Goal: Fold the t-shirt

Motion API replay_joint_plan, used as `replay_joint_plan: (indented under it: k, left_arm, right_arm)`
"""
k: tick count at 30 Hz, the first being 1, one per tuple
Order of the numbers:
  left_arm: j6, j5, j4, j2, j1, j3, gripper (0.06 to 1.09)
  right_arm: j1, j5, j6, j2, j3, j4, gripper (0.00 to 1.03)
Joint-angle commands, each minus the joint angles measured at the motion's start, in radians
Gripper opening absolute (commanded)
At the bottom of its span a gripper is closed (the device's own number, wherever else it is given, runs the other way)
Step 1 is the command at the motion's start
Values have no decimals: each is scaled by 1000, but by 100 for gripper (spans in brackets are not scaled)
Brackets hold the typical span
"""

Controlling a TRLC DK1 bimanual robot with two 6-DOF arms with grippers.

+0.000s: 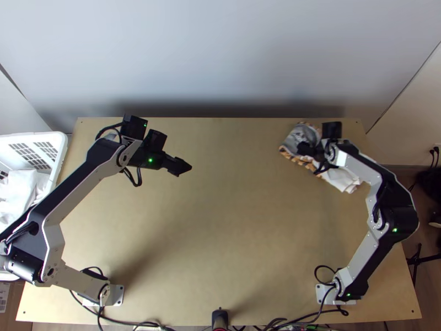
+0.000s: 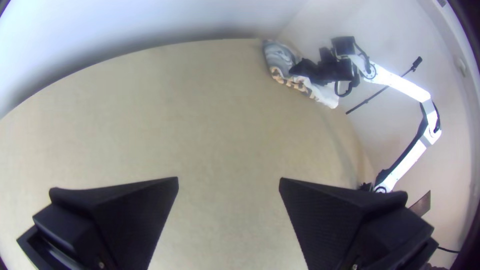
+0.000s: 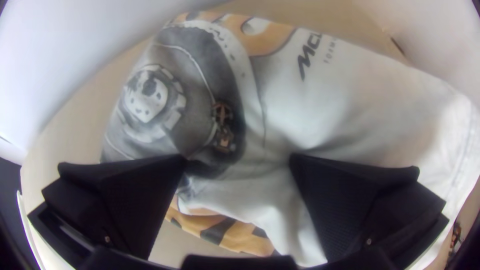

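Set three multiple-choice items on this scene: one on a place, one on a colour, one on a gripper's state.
1. Where on the table is the t-shirt?
A) Near left corner
B) Far right part
C) Centre

2. What colour is the basket?
A) White
B) Red
C) Green

3. How is the left gripper?
A) Shut, empty
B) Shut on the t-shirt
C) Open

Right letters:
1: B, the top view shows it beyond the middle, towards the far right corner.
2: A, its pale lattice wall stands at the top view's left edge.
3: C, its two fingers stand wide apart in the left wrist view, with bare table between them.
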Motion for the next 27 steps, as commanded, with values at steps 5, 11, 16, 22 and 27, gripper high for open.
replay_joint_plan:
  k: [5, 11, 16, 22, 27]
  left_arm:
    - [13, 0, -3, -29, 23, -30, 104]
    - [20, 0, -5, -32, 29, -35, 104]
    - [20, 0, -5, -32, 27, -32, 104]
    - [20, 0, -5, -35, 27, -30, 104]
    - [20, 0, -7, -40, 30, -30, 104]
  right_arm:
    - [-121, 57, 31, 62, 127, -31, 98]
    - [-157, 74, 30, 66, 159, -44, 98]
    - [-143, 73, -21, 65, 170, -45, 98]
    - [-98, 73, -67, 54, 161, -45, 98]
    - [-54, 71, -61, 31, 134, -47, 98]
